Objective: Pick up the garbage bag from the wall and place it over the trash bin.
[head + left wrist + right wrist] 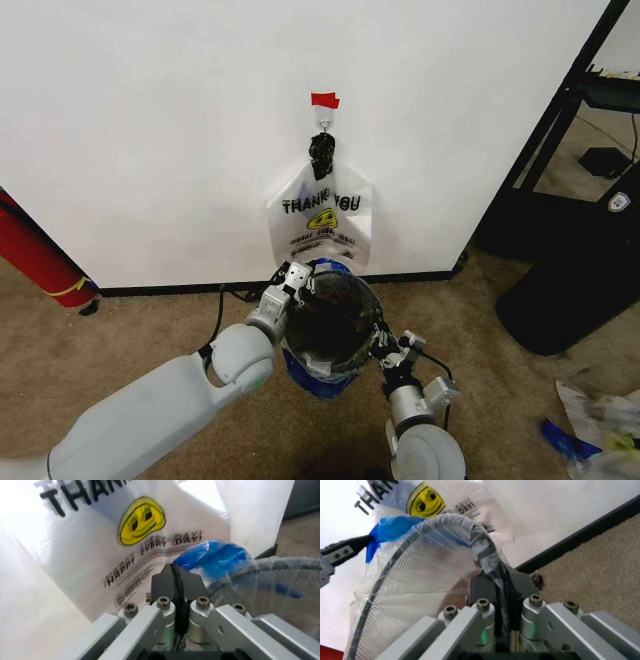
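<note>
The trash bin (335,322), round black mesh, stands on the carpet against the wall (150,120). The garbage bag (305,372), clear plastic with blue handles, is stretched over its rim (445,519). My left gripper (298,276) is at the bin's far rim, shut on the bag's blue handle (215,557). My right gripper (388,346) is at the near right rim, shut on the bag's clear edge (487,560). In the right wrist view the left gripper (342,550) pinches the blue handle (390,527). Its fingers (175,581) are pressed together.
A second printed bag (322,215) with "THANK YOU" and a yellow smiley hangs from the hook under red tape (324,100), just behind the bin. A red cylinder (35,255) leans at left. Black furniture (565,290) stands at right, and litter (600,420) lies on the carpet.
</note>
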You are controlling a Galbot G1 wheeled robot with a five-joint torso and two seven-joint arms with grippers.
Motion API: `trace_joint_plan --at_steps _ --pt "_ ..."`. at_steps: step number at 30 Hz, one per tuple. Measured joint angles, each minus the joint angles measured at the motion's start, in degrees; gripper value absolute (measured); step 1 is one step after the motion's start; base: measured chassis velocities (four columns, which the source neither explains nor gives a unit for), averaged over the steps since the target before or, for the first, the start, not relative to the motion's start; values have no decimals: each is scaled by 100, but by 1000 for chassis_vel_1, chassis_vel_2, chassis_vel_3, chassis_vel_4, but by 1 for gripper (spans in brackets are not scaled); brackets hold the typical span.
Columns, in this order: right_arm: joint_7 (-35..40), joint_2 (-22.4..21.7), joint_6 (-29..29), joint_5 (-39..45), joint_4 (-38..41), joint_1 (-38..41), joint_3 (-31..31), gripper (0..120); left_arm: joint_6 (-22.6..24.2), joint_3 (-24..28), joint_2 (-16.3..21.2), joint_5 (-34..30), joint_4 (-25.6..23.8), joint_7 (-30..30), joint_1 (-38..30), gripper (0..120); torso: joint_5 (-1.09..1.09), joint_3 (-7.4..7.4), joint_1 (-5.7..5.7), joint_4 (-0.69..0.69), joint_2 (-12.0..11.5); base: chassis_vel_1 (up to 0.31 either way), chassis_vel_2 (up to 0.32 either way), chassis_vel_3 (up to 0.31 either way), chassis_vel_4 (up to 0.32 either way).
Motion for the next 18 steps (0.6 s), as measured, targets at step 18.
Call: trace_joint_plan --at_steps 18 --pt "-235 -113 55 82 87 -141 -11 1 -111 357 232 -1037 943 568 -847 0 0 0 0 0 0 0 0 0 0"
